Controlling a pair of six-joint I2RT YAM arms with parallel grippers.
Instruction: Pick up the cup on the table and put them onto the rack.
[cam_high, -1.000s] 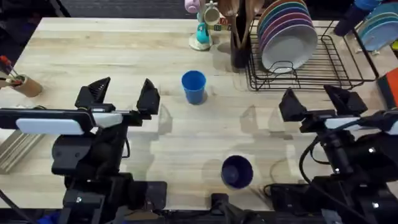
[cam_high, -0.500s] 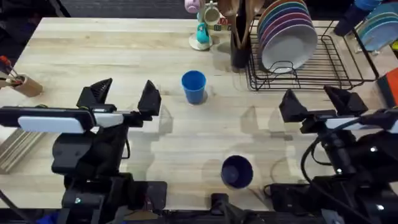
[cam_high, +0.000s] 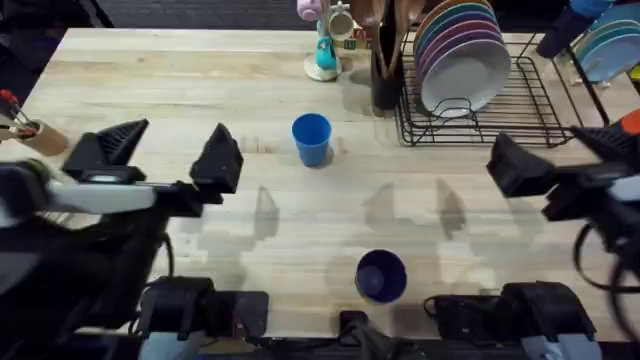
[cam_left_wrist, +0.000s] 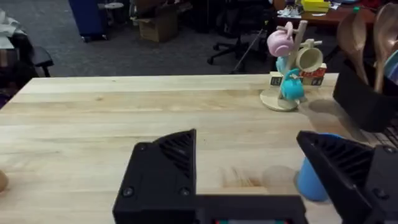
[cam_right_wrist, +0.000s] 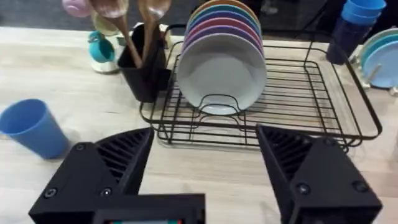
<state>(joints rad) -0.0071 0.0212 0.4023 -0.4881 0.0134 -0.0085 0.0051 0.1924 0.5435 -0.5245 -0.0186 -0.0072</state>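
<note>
Both grippers rose and drew outward, fingers spread, holding nothing.
Left gripper (cam_high: 168, 152), right gripper (cam_high: 570, 158); light blue cup (cam_high: 311, 139) and navy cup (cam_high: 381, 275) stand unmoved, away from the rack (cam_high: 520, 115).

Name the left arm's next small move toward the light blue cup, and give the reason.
Probably ease the left gripper forward and to its right until the light blue cup sits between its open fingers. The cup stands upright and untouched on the table, beside that gripper, not yet between the fingers.
</note>
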